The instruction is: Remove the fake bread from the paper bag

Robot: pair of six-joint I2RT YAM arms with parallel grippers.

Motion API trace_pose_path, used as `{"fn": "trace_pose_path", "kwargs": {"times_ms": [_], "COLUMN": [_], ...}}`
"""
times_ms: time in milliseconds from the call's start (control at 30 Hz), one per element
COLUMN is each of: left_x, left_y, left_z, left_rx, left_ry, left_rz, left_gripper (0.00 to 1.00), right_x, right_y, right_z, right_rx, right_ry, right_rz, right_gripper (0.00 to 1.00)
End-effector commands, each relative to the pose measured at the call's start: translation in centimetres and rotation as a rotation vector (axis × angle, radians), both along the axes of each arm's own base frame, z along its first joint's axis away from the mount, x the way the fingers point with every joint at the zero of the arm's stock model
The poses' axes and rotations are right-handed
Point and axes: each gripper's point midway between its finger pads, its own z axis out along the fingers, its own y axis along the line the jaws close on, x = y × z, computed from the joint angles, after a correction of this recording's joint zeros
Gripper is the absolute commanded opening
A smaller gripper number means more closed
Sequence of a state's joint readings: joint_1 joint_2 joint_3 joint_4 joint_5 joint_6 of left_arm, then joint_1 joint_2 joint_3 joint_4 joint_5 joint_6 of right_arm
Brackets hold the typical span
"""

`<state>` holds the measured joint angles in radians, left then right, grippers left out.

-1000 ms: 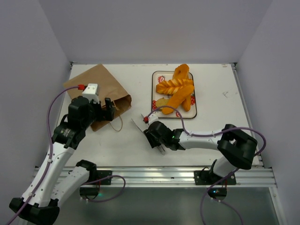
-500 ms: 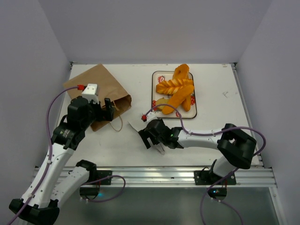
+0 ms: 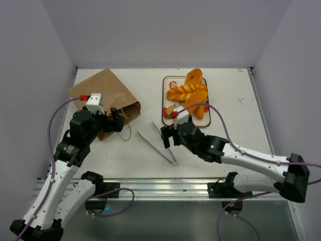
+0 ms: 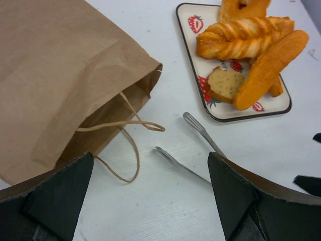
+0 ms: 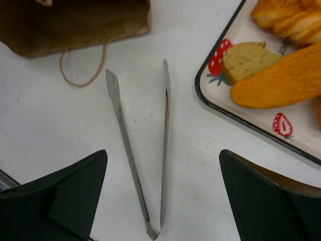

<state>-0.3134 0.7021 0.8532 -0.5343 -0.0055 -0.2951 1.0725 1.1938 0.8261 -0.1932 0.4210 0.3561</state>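
The brown paper bag [image 3: 107, 96] lies on its side at the back left, mouth toward the middle; its inside is dark in the left wrist view [image 4: 65, 80]. The fake bread [image 3: 189, 94], a braided loaf [image 4: 241, 42], long loaves [image 5: 281, 80] and a paler piece [image 5: 248, 57], is piled on the strawberry-print tray [image 3: 169, 80]. My left gripper [image 3: 116, 122] hovers open just in front of the bag's mouth, holding nothing. My right gripper [image 3: 168, 136] is open above the metal tongs [image 3: 158, 143], apart from them.
The tongs [image 5: 164, 150] lie spread in a V on the table between the bag and the tray [image 5: 251, 118]. The bag's loop handles [image 4: 125, 145] rest on the table. Walls close in the back and both sides.
My right gripper has opened, let the tongs drop and lifted back toward the tray. The tongs now lie spread on the table. The left arm has barely moved.
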Motion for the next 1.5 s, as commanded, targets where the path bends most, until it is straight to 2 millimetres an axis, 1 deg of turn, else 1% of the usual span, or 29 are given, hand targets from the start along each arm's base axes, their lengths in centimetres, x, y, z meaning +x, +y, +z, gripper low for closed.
{"fn": "trace_pose_path", "kwargs": {"times_ms": [0, 33, 67, 100, 167, 200, 233, 267, 300, 333, 367, 400, 467, 500, 533, 633, 767, 833, 867, 1000, 1367, 1467], "left_x": [-0.2, -0.2, -0.2, -0.2, -0.4, -0.5, -0.9, -0.9, -1.0, -1.2, -1.1, -1.1, -1.1, -1.1, -1.1, -1.3, -1.6, -1.8, -1.8, -1.7, -1.5, -1.5], "left_y": [-1.8, -1.8, -1.8, -1.7, -1.7, -1.8, -2.0, -2.0, -2.0, -1.8, -1.9, -1.9, -1.9, -2.0, -2.1, -2.0, -2.1, -2.4, -2.5, -2.6, -2.5, -2.5], "left_z": [0.7, 0.6, 0.4, 0.3, 0.4, 0.4, 1.0, 0.2, 0.0, 0.2, -1.2, -1.6, -2.0, -3.1, -3.1, -3.5, -3.9, -3.6, -3.8, -3.8, -3.7, -3.8], "left_rx": [-0.152, -0.158, -0.165, -0.176, -0.192, -0.208, -0.244, -0.259, -0.286, -0.305, -0.313, -0.33, -0.345, -0.341, -0.341, -0.307, -0.283, -0.288, -0.289, -0.281, -0.272, -0.27], "left_ry": [-0.05, -0.054, -0.056, -0.056, -0.066, -0.075, -0.105, -0.117, -0.125, -0.158, -0.156, -0.158, -0.181, -0.168, -0.173, -0.188, -0.205, -0.228, -0.224, -0.219, -0.208, -0.203], "left_rz": [-0.042, -0.037, -0.032, -0.023, -0.02, -0.02, -0.028, -0.025, -0.019, -0.012, -0.006, 0.0, -0.005, -0.006, -0.015, -0.031, -0.053, -0.078, -0.084, -0.092, -0.081, -0.083], "left_gripper": [0.99, 1.0, 1.0, 1.0, 1.0, 1.0, 1.0, 1.0, 1.0, 0.99, 1.0, 0.99, 1.0, 1.0, 1.0, 1.0, 0.99, 1.0, 1.0, 1.0, 1.0, 1.0], "right_x": [0.4, -0.1, -0.3, -0.4, -0.6, -0.8, -0.5, -0.7, -0.8, -0.8, -1.1, -1.3, -1.6, -1.9, -2.0, -2.4, -2.4, -2.3, -2.3, -2.2, -2.4, -2.5], "right_y": [-3.4, -4.3, -4.9, -6.0, -8.0, -9.2, -10.8, -11.9, -12.9, -14.1, -15.0, -15.5, -16.4, -17.1, -17.3, -18.0, -17.7, -17.6, -17.6, -17.4, -18.4, -18.3], "right_z": [4.4, 5.9, 6.5, 6.6, 7.4, 6.9, 6.8, 7.1, 6.7, 6.3, 6.9, 6.3, 6.4, 6.7, 6.3, 6.0, 5.8, 5.6, 5.6, 5.6, 6.0, 6.0], "right_rx": [0.073, 0.123, 0.138, 0.125, 0.123, 0.087, 0.066, 0.074, 0.074, 0.066, 0.121, 0.123, 0.164, 0.196, 0.195, 0.198, 0.191, 0.177, 0.171, 0.166, 0.195, 0.199], "right_ry": [-0.112, -0.139, -0.152, -0.162, -0.186, -0.177, -0.195, -0.208, -0.202, -0.216, -0.227, -0.229, -0.244, -0.257, -0.26, -0.265, -0.257, -0.255, -0.253, -0.249, -0.266, -0.266], "right_rz": [-0.101, -0.098, -0.104, -0.13, -0.173, -0.204, -0.268, -0.302, -0.34, -0.386, -0.41, -0.418, -0.436, -0.44, -0.442, -0.437, -0.422, -0.429, -0.426, -0.429, -0.453, -0.447], "right_gripper": [0.99, 0.99, 0.99, 0.99, 0.99, 0.99, 0.99, 0.99, 0.99, 0.99, 0.99, 0.99, 0.99, 0.99, 0.99, 0.99, 0.99, 0.99, 0.99, 0.99, 0.99, 0.99]}}
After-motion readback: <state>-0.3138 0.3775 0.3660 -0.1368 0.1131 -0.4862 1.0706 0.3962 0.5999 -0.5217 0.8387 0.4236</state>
